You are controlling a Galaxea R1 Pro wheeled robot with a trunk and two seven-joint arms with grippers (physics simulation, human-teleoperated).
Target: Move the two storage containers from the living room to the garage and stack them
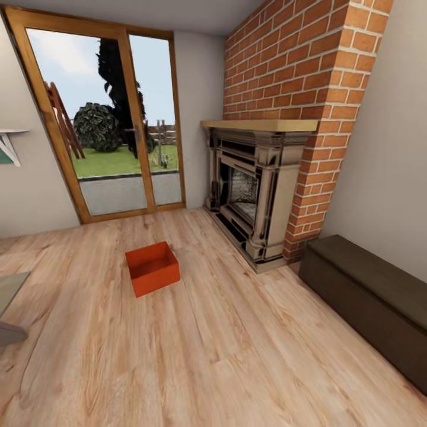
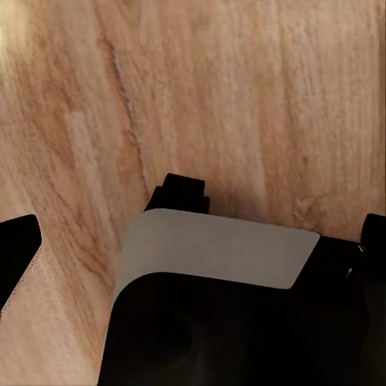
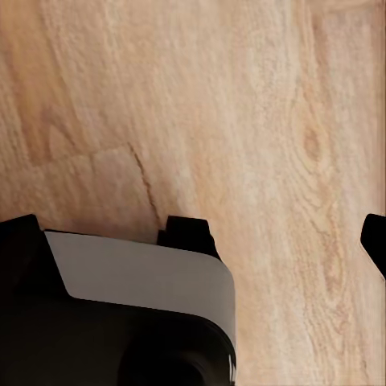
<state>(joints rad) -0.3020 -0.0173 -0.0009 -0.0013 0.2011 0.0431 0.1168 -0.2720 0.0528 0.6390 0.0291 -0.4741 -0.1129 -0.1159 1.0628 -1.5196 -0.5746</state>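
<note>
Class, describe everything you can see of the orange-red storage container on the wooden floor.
The storage container is a plain orange-red rectangular bin that looks like plastic, lidless and seemingly empty, its inner walls and flat bottom visible. It stands upright on the light wood-plank floor, turned slightly askew to the planks, in front of the glass door and left of the fireplace. Nothing but the floor touches it.

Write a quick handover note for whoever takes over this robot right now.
Left gripper and right gripper: both open, holding nothing, hanging over the wood-plank floor.
One storage container sits upright and empty on that floor, in front of the glass door, left of the fireplace.
Done: nothing evident; this bin is not yet picked up.
Left: fetch both bins, carry them to the garage, stack them.
</note>
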